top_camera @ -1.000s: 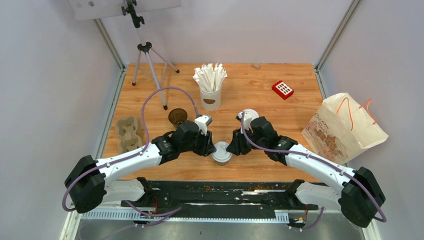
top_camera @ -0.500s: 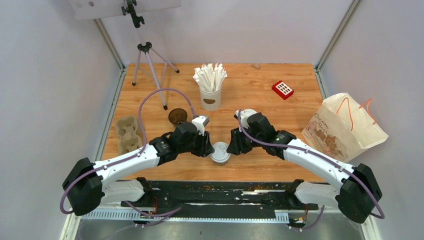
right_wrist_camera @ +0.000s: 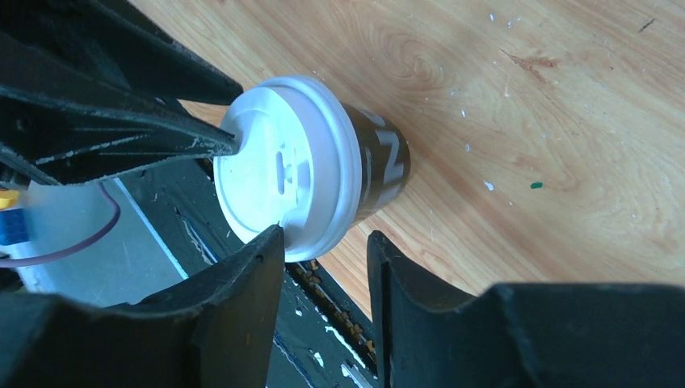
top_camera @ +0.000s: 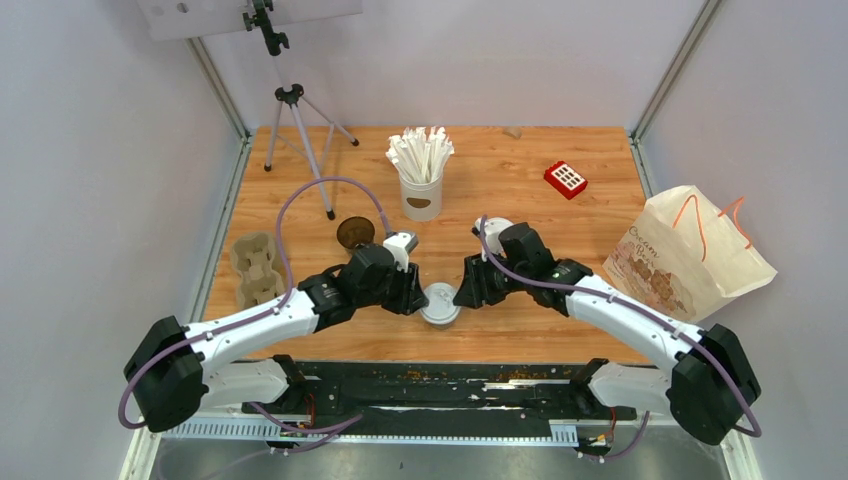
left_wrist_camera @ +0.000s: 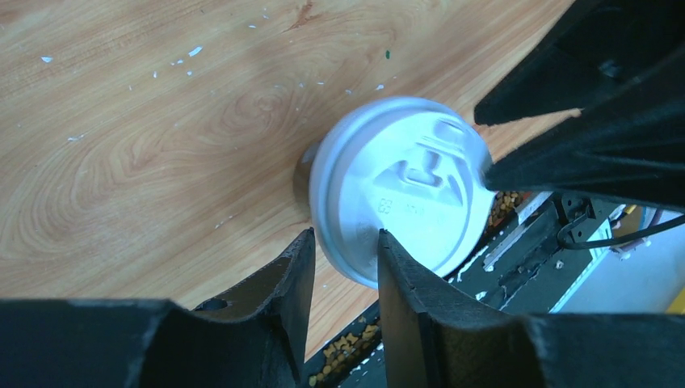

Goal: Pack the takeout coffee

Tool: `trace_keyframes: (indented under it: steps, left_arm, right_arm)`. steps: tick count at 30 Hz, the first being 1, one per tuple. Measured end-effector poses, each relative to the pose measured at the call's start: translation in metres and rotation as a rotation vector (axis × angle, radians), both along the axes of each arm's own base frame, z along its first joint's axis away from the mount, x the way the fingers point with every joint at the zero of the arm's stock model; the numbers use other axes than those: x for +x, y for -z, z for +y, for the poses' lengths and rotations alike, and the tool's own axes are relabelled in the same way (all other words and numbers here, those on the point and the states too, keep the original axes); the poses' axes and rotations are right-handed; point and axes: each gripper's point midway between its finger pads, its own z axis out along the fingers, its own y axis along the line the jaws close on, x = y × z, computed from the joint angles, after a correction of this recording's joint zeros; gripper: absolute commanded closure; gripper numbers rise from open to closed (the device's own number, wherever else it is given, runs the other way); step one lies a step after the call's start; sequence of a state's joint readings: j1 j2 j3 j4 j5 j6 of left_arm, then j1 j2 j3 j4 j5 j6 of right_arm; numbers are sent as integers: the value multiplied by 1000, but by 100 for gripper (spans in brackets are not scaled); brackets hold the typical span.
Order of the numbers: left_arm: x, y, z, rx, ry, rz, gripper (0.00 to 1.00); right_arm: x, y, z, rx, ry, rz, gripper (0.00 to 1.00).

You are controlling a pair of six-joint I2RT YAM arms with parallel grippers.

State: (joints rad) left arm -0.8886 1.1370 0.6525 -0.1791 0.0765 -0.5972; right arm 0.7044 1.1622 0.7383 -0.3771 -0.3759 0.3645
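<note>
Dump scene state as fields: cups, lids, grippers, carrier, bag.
left gripper: cup lid edge between jaws, grip unclear
right gripper: jaws apart at cup lid
lidded cup: upright, front centre, between both grippers
open cup: unlidded, left of centre
loose lid: behind right gripper, partly hidden
carrier: empty, left side
bag: right side

Both arms are twins, honestly: glossy white shells on the long links, chunky rounded black housings at every joint. The left arm (top_camera: 262,322) and right arm (top_camera: 630,318) each carry a purple cable (top_camera: 322,180) that arcs out from just behind the claw. The left claw (top_camera: 414,292) and right claw (top_camera: 466,292) are matte black, each with a little white block (top_camera: 401,243) sitting right behind it. Up close the fingers (left_wrist_camera: 271,307) are flat black wedges, edges a bit pale and scuffed.
</note>
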Motion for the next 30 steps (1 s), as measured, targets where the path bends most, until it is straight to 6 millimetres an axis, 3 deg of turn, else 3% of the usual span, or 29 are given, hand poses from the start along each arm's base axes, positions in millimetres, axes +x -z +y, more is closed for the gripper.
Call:
trace_keyframes:
  steps: [5, 17, 30]
  left_arm:
    - [2, 1, -4, -1, 3, 2, 59]
    - [5, 1, -9, 1, 7, 2, 57]
    - [7, 3, -14, 2, 28, -14, 56]
  right_arm:
    - [11, 10, 1, 71, 9, 57, 62]
    - [10, 17, 2, 187, -26, 87, 70]
    - [11, 23, -1, 338, -30, 199, 68]
